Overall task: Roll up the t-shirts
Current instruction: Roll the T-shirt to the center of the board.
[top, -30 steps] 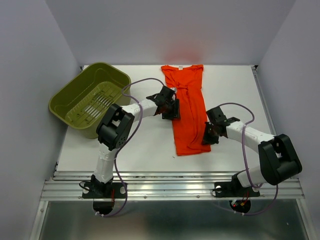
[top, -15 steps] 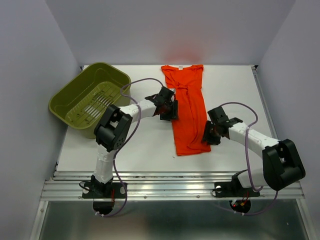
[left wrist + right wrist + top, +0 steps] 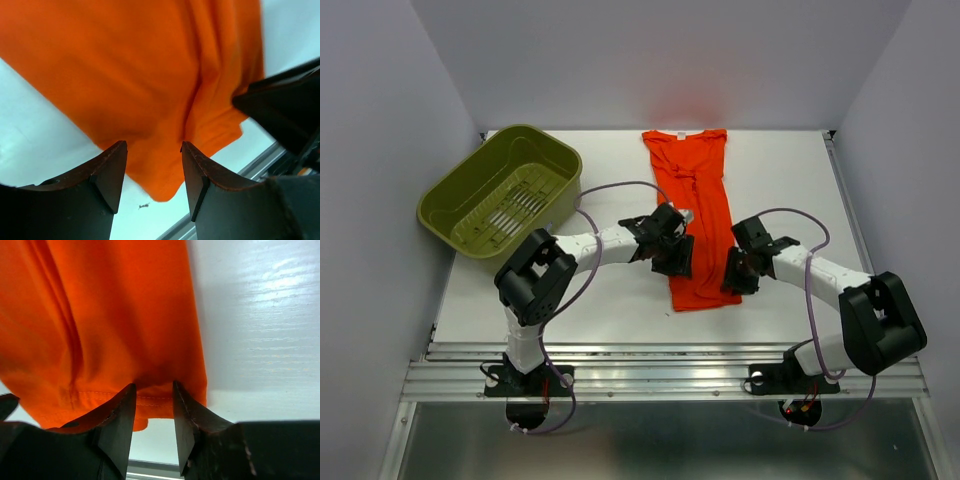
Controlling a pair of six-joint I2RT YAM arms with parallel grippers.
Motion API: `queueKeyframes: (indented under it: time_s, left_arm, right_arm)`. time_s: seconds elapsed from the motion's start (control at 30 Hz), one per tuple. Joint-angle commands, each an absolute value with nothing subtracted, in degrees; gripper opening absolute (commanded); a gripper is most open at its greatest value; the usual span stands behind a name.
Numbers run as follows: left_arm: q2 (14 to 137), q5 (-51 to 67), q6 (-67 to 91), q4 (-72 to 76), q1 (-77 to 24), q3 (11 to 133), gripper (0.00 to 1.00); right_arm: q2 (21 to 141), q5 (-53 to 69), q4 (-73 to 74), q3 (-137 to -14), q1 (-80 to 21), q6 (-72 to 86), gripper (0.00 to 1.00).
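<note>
The orange-red t-shirt [image 3: 698, 215] lies on the white table folded into a long narrow strip, collar at the far end, hem toward me. My left gripper [image 3: 675, 262] is open low over the shirt's near left edge; in the left wrist view the hem corner [image 3: 160, 170] lies between its fingertips [image 3: 154, 170]. My right gripper [image 3: 731, 281] is open at the near right corner; in the right wrist view its fingers [image 3: 154, 407] straddle the stitched hem [image 3: 155, 402]. The shirt lies flat, with nothing rolled.
An olive-green slotted basket [image 3: 548, 158] stands at the table's far left, tilted over the edge. A metal rail [image 3: 670, 375] runs along the near edge. The dark right gripper [image 3: 285, 110] shows at the right of the left wrist view.
My left gripper has moved from the middle of the shirt's left edge toward me, down to the near hem. My right gripper has shifted only slightly at the near right corner.
</note>
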State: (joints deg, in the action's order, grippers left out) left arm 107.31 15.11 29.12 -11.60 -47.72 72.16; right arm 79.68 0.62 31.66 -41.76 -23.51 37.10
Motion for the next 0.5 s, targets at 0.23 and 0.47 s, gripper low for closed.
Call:
queueKeyframes:
  time_s: [0.23,0.47]
  left_arm:
    - [107.3,18.5,30.2,-9.1,-48.9,63.1,0.58]
    - [106.7,16.5,29.4,-10.5,-48.9,60.5,0.58]
  right_arm:
    - [80.1,0.3,30.8,-38.8,-24.1,37.3,0.15]
    - [77.6,-3.0,31.7,-38.5,-24.1,38.6,0.01]
